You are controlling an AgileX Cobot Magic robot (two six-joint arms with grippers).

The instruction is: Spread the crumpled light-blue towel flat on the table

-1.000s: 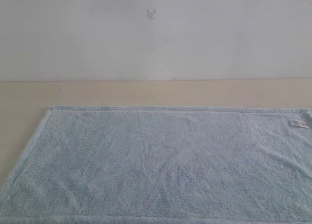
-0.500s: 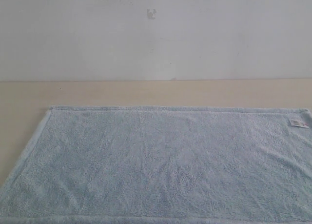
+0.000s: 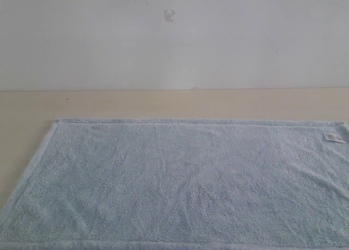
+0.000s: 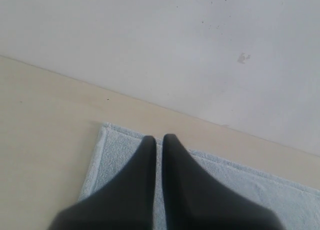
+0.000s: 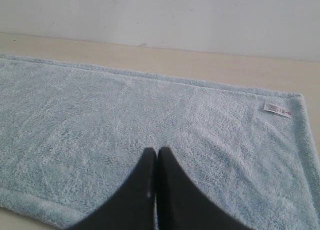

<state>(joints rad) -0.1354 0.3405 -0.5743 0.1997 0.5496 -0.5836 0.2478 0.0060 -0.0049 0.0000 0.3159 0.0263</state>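
My left gripper [image 4: 157,138] is clenched, its two dark fingers [image 4: 137,185] drawn together with only a thin slit between them and nothing caught there. It sits over one corner of the towel [image 4: 240,190]: the hemmed edge runs just ahead of the tips, the corner lies close off to one side, and bare table [image 4: 45,130] lies beyond. My right gripper [image 5: 156,151] is also closed on nothing, over the middle of the cloth, which lies flat ahead of it and to both sides. The small white label [image 5: 277,108] lies ahead, near a far corner. I cannot tell whether either tip touches the pile.
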